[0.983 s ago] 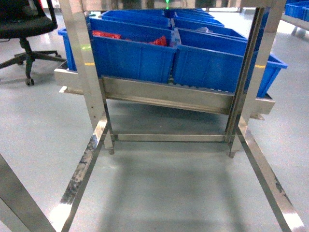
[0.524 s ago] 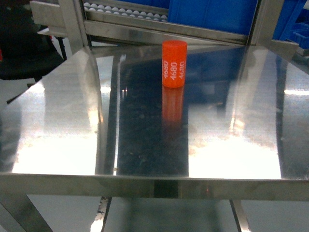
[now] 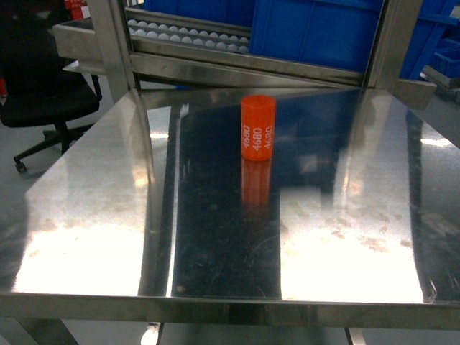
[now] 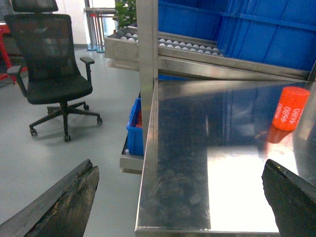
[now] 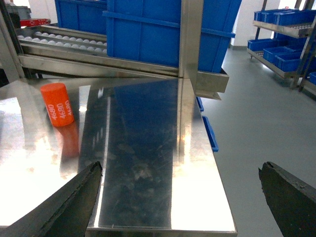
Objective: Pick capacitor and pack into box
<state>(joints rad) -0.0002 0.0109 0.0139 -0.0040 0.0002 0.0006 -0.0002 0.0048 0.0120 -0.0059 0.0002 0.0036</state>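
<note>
The capacitor (image 3: 258, 131) is an orange cylinder printed "4680", standing upright near the back middle of a shiny steel table (image 3: 93, 215). It also shows as the capacitor (image 4: 290, 108) at the right of the left wrist view and the capacitor (image 5: 57, 104) at the left of the right wrist view. My left gripper (image 4: 180, 195) hangs open at the table's front left corner, far from the capacitor. My right gripper (image 5: 180, 197) hangs open over the table's front right edge, nothing between its fingers. Neither gripper appears in the head view. The box is out of view.
Large blue bins (image 3: 316, 29) sit on a roller rack (image 3: 187, 32) behind the table. Steel posts (image 3: 108, 36) stand at the table's back corners. A black office chair (image 4: 54, 64) is on the floor to the left. More blue bins on shelving (image 5: 281, 34) are at the right.
The head view rose from the floor under the rack to the tabletop, then shifted so the capacitor sits a little lower in frame.
</note>
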